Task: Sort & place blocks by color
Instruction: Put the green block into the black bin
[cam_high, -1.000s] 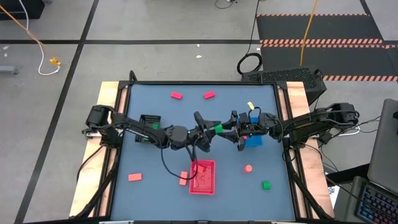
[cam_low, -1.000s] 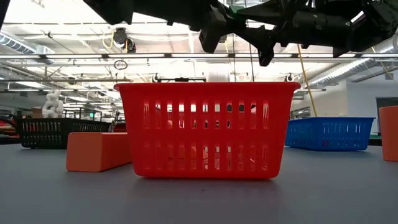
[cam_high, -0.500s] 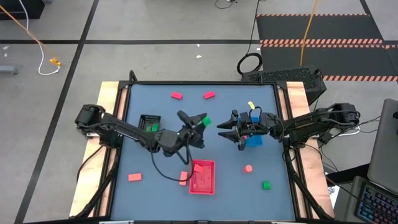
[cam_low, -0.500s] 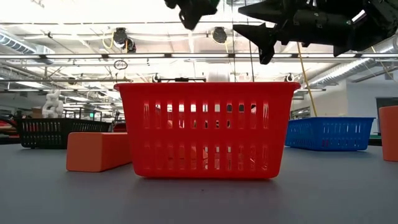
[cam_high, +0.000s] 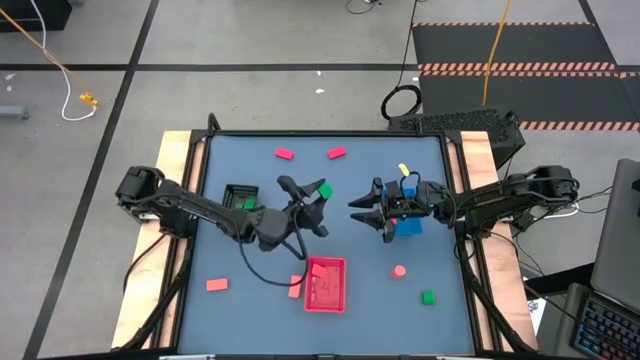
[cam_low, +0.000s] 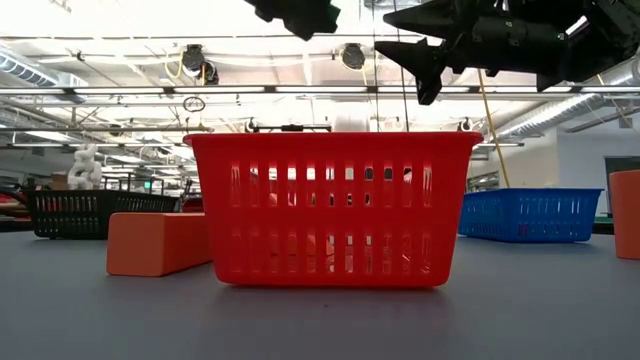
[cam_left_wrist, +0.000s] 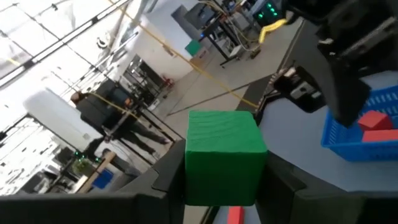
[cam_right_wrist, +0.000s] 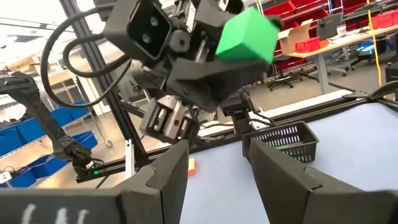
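The left gripper (cam_high: 318, 192) is clamping a green block (cam_left_wrist: 221, 155) aloft over mid-table, near the right gripper. The block is probably rigid, light plastic, best pinched across flat faces. The right gripper (cam_high: 358, 208) is hovering, jaws parted, holding nothing.

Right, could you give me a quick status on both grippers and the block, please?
Left gripper shut on green block, raised mid-table. Right gripper open, empty, hovering beside blue tray. Black tray off to the left.
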